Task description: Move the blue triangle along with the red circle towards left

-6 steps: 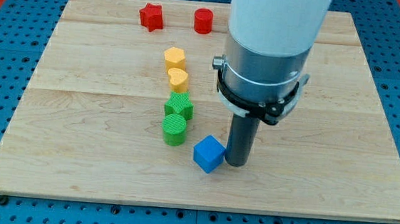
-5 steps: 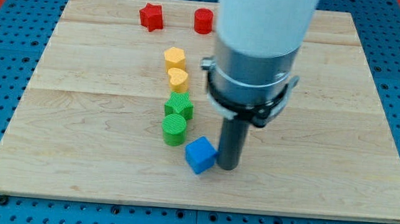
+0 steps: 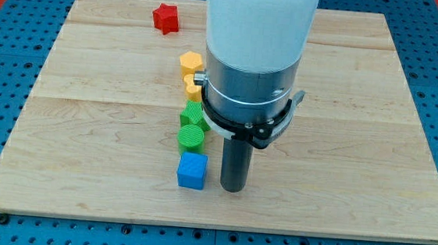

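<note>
A blue block (image 3: 192, 170), cube-like in shape, sits near the view's bottom, just below a green circle (image 3: 192, 137). My tip (image 3: 232, 189) rests on the board a short way to the right of the blue block, with a small gap between them. The red circle is hidden behind the arm's body. A red star (image 3: 164, 17) sits near the view's top left.
A column of blocks runs down the middle: a yellow hexagon (image 3: 190, 61), a yellow block (image 3: 193, 86) partly hidden by the arm, a green star (image 3: 192, 116), then the green circle. The wooden board (image 3: 85, 128) lies on a blue pegboard.
My tip has moved left and pushed the blue block left, so it now sits below the green circle. The arm's body now covers the red circle.
</note>
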You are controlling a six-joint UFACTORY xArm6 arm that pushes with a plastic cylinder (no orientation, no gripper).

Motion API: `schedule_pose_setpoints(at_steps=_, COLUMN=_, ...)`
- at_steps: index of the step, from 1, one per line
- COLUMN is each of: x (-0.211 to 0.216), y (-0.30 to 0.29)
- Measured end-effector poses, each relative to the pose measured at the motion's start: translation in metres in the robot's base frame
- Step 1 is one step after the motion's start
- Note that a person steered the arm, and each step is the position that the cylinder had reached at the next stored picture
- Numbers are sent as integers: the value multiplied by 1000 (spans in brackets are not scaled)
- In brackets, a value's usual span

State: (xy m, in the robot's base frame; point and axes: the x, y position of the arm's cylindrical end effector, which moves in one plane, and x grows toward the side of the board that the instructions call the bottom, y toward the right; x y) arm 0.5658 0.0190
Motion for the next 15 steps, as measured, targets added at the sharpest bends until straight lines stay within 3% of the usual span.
schedule_pose_setpoints(at_steps=1, x=8, y=27)
schedule_pose_setpoints(at_steps=2, x=-58, y=82)
schedule_pose_setpoints(at_steps=4, x=-223, y=117)
schedule_pose_setpoints(at_steps=5, x=-267, y=116)
schedule_pose_setpoints(at_steps=6, x=-284, y=135)
schedule_pose_setpoints(at_steps=7, x=-320, y=115)
schedule_pose_setpoints(at_steps=9, x=-300, y=-9)
schedule_pose_setpoints(at_steps=10, x=-300, y=20)
schedule_pose_setpoints(at_steps=11, x=-300, y=-20)
schedule_pose_setpoints(at_steps=13, x=-338, y=-31)
schedule_pose_setpoints(at_steps=15, x=-330, y=-118)
